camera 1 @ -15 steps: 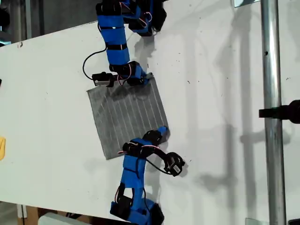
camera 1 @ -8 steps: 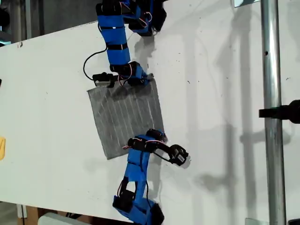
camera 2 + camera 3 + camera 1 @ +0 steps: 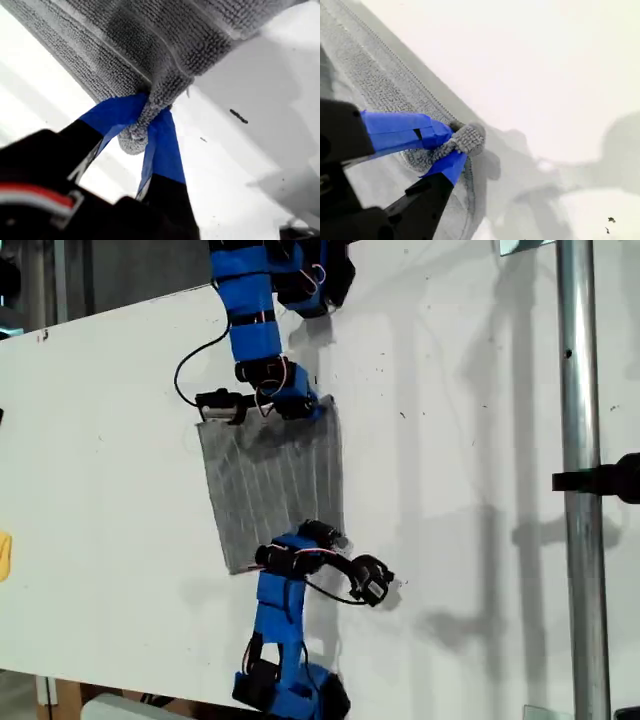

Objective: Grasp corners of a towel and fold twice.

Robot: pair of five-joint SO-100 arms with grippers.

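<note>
The grey striped towel lies on the white table between two blue arms. In the first wrist view my first gripper is shut on a bunched towel corner, and the cloth rises off the table from it. My second gripper pinches another corner, with the rest of the towel flat behind it. In the exterior view one arm's gripper holds the towel's upper right corner and the other arm's gripper holds the lower right corner. The wrist views do not show which arm is which.
A small yellow object sits at the exterior view's left edge. A metal pole with a black clamp runs down the exterior view's right side. The table's edge runs along the exterior view's top left and bottom.
The lower gripper has closed on its corner. The towel's right edge has drawn in, so the cloth looks narrower. The upper gripper has shifted slightly upward.
</note>
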